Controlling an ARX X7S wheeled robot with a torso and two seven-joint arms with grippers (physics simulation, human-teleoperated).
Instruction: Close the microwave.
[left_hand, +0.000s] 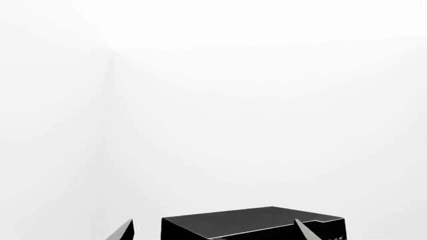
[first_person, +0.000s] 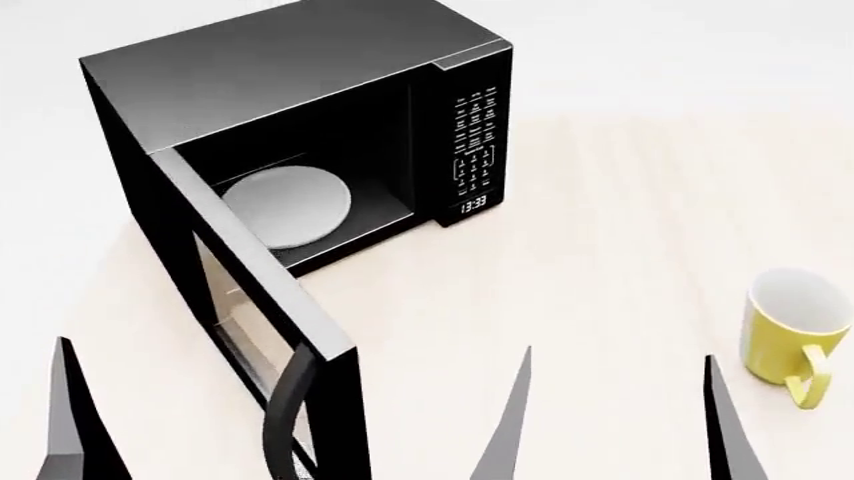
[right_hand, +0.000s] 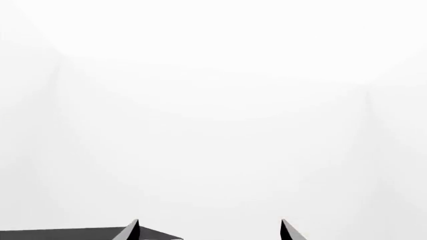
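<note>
Pale wood-grain table fills most of the head view, with blank white walls behind it; both wrist views show little but those walls.

Largest on the table is the microwave, a glossy black box standing at the far left of the surface. Its door is swung wide open toward the robot, hinged at the box's left side, with a window in it and a curved black handle at the near free edge. Inside the open cavity lies the white round turntable plate. To the right of the cavity runs the keypad in white lettering, and below it the clock display.

Well apart from the microwave, at the right edge of the table, stands a yellow mug, upright, white inside, its handle turned toward the robot.

Dark pointed fingers rise from the lower edge of the head view. The right gripper has its fingers spread wide with bare table between them, holding nothing. The left gripper also shows its two fingers spread apart and empty in its wrist view, with the microwave's top seen beyond them; in the head view one left fingertip shows left of the open door.
</note>
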